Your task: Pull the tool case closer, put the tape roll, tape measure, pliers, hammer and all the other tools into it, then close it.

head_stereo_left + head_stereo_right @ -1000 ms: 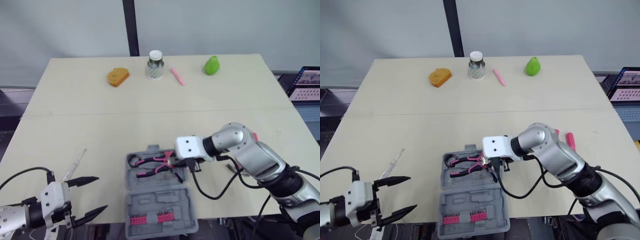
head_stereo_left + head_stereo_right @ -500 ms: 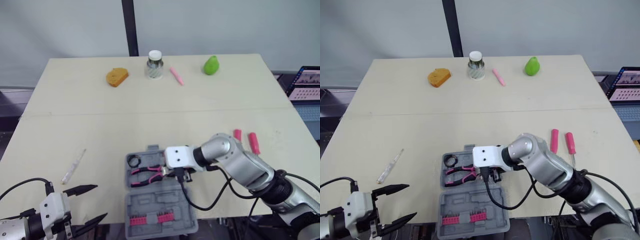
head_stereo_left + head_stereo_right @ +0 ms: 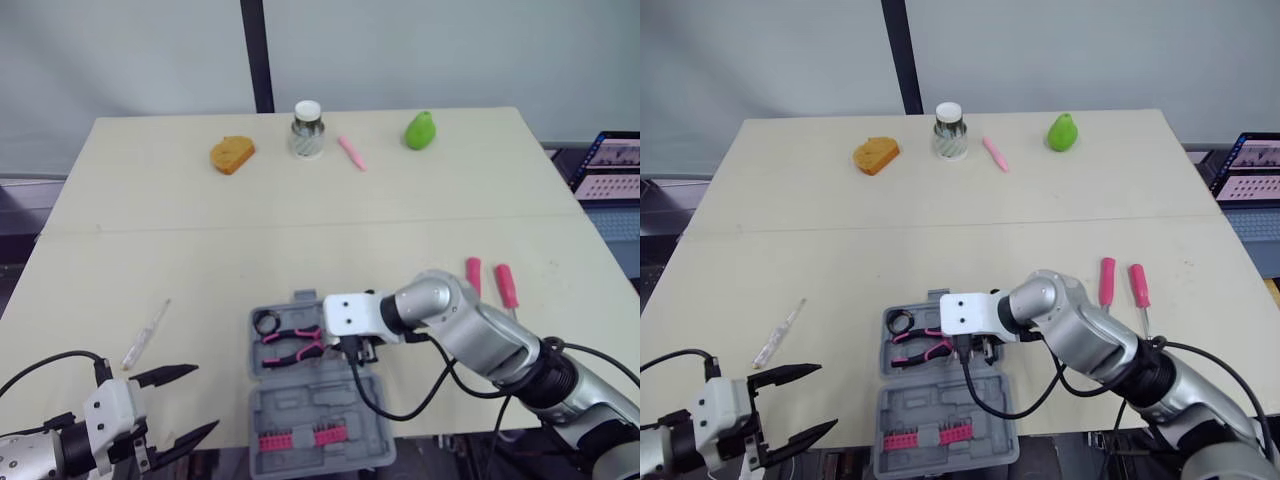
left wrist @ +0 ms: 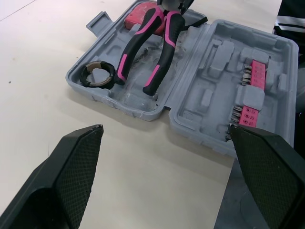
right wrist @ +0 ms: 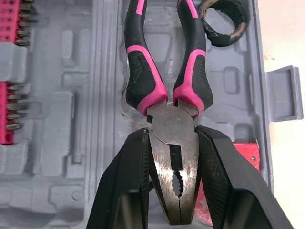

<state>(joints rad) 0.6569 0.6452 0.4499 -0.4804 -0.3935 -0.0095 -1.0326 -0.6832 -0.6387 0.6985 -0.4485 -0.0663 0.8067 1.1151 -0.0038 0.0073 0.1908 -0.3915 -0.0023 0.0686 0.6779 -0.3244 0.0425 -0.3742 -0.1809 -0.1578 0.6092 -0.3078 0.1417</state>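
- Lying open at the middle of the surface's (image 3: pixel 300 230) near edge, the grey tool case (image 3: pixel 318 405) has its nearer half reaching that edge, and its farther half holds the tools.
- The head views place the right arm's white wrist housing (image 3: pixel 349 313) over the right part of the farther half. The right wrist view gives the grip itself: the right tool (image 5: pixel 172 132) is clamped on the metal head of the pliers (image 5: pixel 143 78), with one black finger pressed to each side.
- The pliers' pink-and-black handles lie spread inside the farther half and point toward the surface's left edge.
- The black tape roll (image 5: pixel 212 39) lies flat in the far-left corner of that half, just beside one handle tip.
- Both wrist views show a red object (image 4: pixel 138 16) in the case beside the pliers' head. What it is cannot be told.
- A pink bit strip (image 4: pixel 251 88) sits in the nearer half, and the left wrist view shows its bits clearly.
- The left tool (image 3: pixel 205 398) hangs by the near edge, left of the case, fingers spread wide and holding nothing. Its wrist view looks across bare surface to the case.
- Two pink-handled screwdrivers (image 3: pixel 473 273) lie side by side between the case and the right edge.
- A clear-handled screwdriver (image 3: pixel 147 333) lies toward the left edge.
- Along the far edge stand an orange lump (image 3: pixel 232 154), a jar (image 3: pixel 307 130), a pink stick (image 3: pixel 351 152) and a green pear (image 3: pixel 420 129).
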